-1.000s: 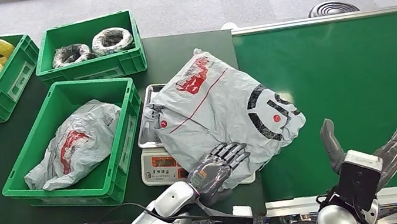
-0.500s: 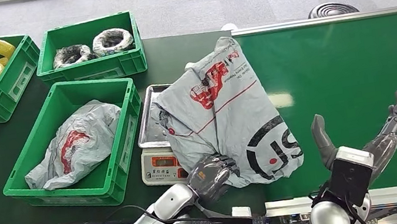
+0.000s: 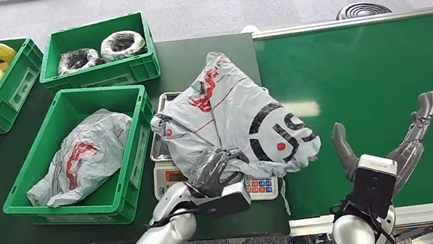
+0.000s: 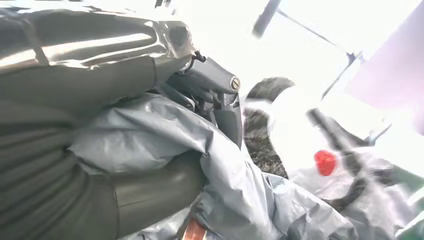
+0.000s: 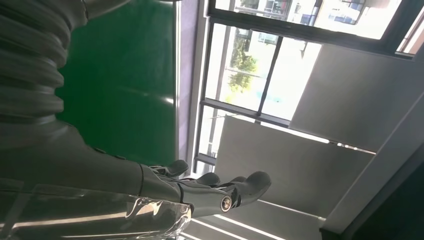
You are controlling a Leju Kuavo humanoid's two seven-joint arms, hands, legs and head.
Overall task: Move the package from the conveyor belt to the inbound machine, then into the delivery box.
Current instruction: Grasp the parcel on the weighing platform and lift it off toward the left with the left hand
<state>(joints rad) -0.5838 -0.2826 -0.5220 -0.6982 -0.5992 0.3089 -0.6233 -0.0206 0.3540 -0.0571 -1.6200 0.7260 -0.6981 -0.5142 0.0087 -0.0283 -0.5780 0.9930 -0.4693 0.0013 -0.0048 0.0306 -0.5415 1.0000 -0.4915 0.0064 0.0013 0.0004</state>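
left hand clutches package over scale | right hand spread above belt

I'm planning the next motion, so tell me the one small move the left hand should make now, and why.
Probably carry it left toward the large green plastic crate. The left hand grips the crumpled grey plastic mailer bag, which sits bunched over the small weighing scale, so the weighing stop looks reached. That crate, beside the scale, already holds a similar grey bag. The right hand is open over the green conveyor belt.
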